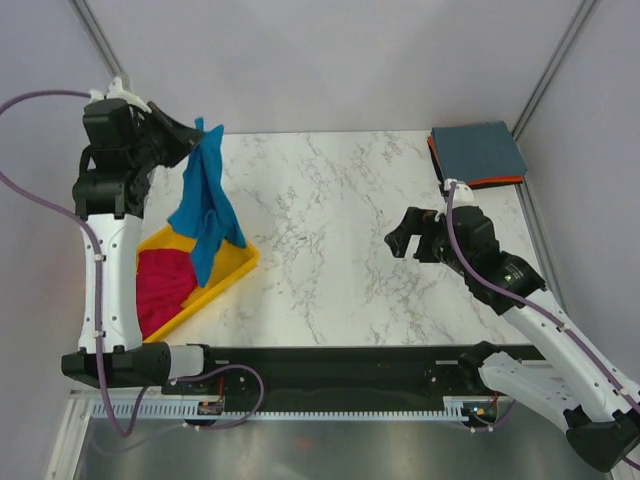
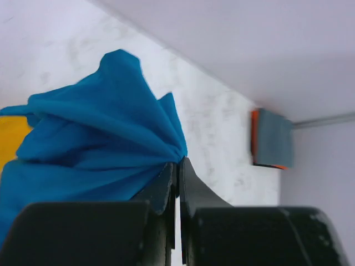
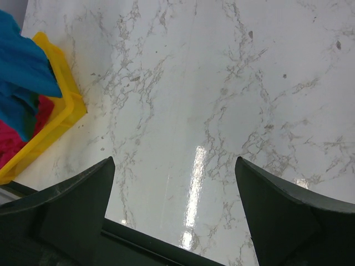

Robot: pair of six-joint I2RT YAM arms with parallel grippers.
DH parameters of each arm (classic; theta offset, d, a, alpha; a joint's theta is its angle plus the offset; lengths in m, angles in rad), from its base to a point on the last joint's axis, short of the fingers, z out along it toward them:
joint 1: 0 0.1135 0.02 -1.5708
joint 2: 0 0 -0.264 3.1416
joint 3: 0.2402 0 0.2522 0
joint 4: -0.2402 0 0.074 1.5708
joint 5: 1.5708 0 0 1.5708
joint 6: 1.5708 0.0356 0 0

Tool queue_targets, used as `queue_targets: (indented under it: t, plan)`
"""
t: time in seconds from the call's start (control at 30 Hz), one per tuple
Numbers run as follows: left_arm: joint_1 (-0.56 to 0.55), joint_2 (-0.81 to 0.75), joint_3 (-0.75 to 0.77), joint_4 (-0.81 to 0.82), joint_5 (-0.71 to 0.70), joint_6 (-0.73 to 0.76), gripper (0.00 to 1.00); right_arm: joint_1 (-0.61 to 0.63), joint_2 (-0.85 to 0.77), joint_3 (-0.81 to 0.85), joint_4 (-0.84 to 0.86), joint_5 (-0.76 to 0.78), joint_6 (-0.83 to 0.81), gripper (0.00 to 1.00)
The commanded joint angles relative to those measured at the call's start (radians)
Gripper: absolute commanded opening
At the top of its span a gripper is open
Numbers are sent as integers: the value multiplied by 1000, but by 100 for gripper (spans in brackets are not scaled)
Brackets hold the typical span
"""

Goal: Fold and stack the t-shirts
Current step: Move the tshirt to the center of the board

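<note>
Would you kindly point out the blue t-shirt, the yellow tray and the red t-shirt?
blue t-shirt [image 1: 205, 205]: top view, middle of the hanging cloth.
yellow tray [image 1: 236, 268]: top view, its right rim.
red t-shirt [image 1: 160, 285]: top view, cloth bunched in the tray.

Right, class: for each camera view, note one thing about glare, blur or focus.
Top external: even light, sharp throughout, blue t-shirt crisp. Left wrist: left gripper, shut on that shirt, looms close and soft-edged. Right wrist: white glare streaks on the marble table; open right gripper dark, slightly blurred.

Overhead camera looks down; close wrist cameras share the blue t-shirt.
</note>
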Motion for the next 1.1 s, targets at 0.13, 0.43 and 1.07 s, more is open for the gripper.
queue_targets:
  t: [0.13, 0.43, 1.07]
  plan:
    - [-213, -17, 240, 223, 489, -63, 2, 3, -17, 85, -59, 138, -36, 98]
    - [-438, -123, -427, 510, 543, -100, 15, 3, -57, 27, -104, 203, 39, 98]
    - [-465, -107, -688, 223, 301, 211, 59, -95, 472, 48, 125, 69, -28, 68]
